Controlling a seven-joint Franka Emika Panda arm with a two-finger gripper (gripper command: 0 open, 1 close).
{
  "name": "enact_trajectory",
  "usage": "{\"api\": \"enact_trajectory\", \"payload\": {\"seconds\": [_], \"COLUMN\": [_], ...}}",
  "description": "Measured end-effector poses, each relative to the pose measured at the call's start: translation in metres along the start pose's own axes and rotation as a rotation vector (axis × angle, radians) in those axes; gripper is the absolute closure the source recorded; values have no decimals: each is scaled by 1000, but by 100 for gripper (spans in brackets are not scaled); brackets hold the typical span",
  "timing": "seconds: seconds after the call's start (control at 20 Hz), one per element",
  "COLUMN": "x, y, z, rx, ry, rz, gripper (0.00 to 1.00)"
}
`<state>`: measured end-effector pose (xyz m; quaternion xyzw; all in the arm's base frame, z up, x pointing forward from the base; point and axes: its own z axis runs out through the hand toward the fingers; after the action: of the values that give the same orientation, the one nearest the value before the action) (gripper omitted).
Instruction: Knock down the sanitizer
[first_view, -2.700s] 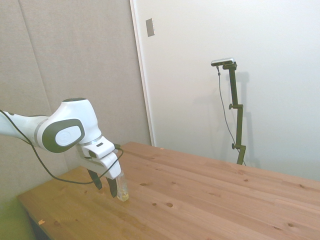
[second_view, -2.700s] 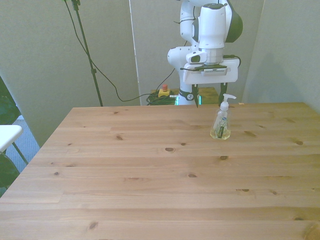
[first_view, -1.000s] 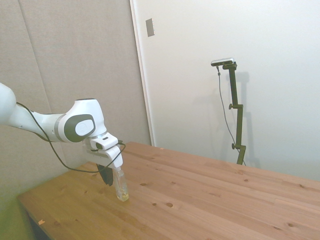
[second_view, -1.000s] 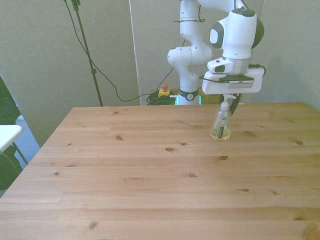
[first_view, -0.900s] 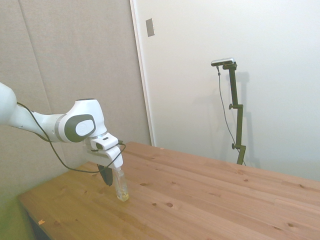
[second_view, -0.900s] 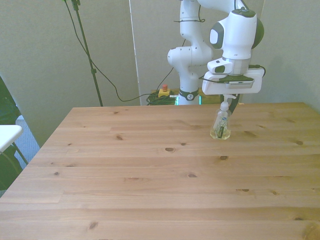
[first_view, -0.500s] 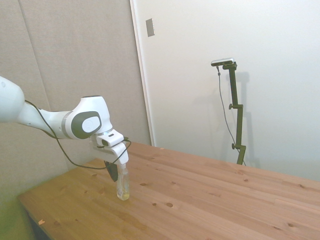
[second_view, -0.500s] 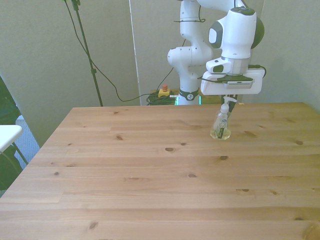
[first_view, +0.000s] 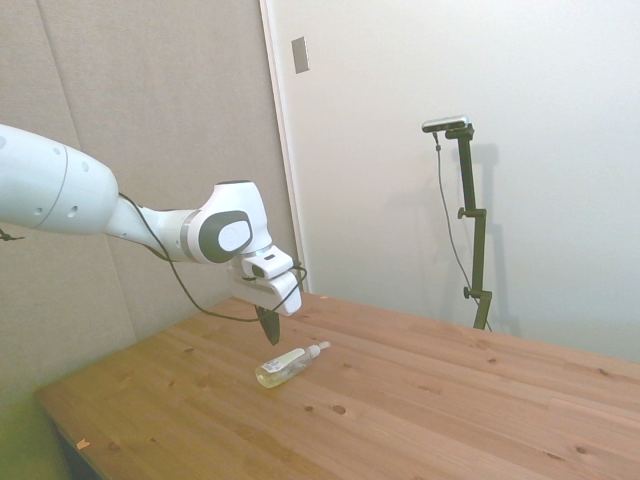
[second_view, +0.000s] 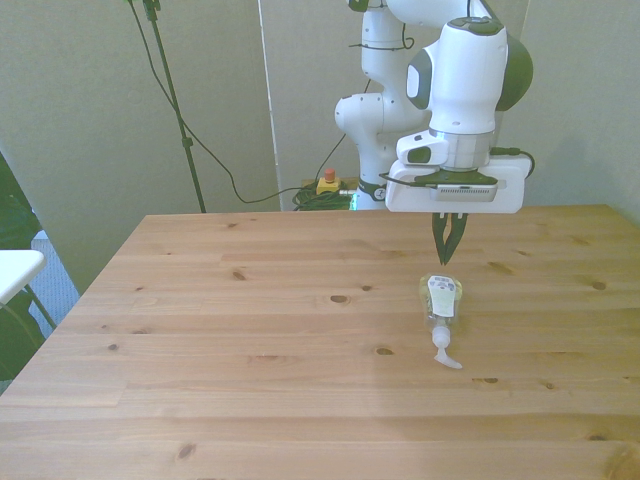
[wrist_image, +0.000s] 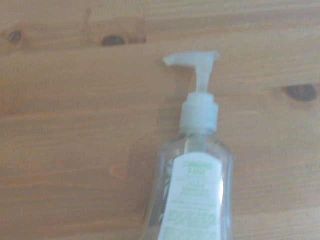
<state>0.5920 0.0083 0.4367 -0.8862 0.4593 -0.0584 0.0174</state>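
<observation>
The sanitizer (second_view: 441, 304) is a small clear pump bottle with a whitish label, and it lies on its side on the wooden table (second_view: 250, 330). Its pump head points toward the table's near edge in the front view. In the side view the sanitizer (first_view: 287, 364) lies flat with its pump away from the arm. My gripper (second_view: 445, 256) hangs just above the bottle's base end, fingers together and holding nothing. The side view shows the gripper (first_view: 270, 335) a little above and behind the bottle. The wrist view shows the sanitizer (wrist_image: 196, 195) lying flat on the wood.
The table's far edge lies just behind the gripper in the front view. A white object (second_view: 15, 270) juts in at the front view's left edge, off the table.
The sanitizer stood upright half a second ago and now lies flat, toppled away from the arm. My gripper swept forward past where the bottle stood and stayed at the same height.
</observation>
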Motion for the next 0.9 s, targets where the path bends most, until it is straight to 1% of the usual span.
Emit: {"api": "enact_trajectory", "payload": {"seconds": [0.15,0.35,0.5,0.9], "x": [11,6,-10,-70], "y": [-6,-8,0,43], "z": [4,5,6,-3], "rx": [2,-1,-12,-33], "ry": [0,-10,-23,-44], "rz": [13,6,-8,-56], "gripper": [100,100,100,100]}}
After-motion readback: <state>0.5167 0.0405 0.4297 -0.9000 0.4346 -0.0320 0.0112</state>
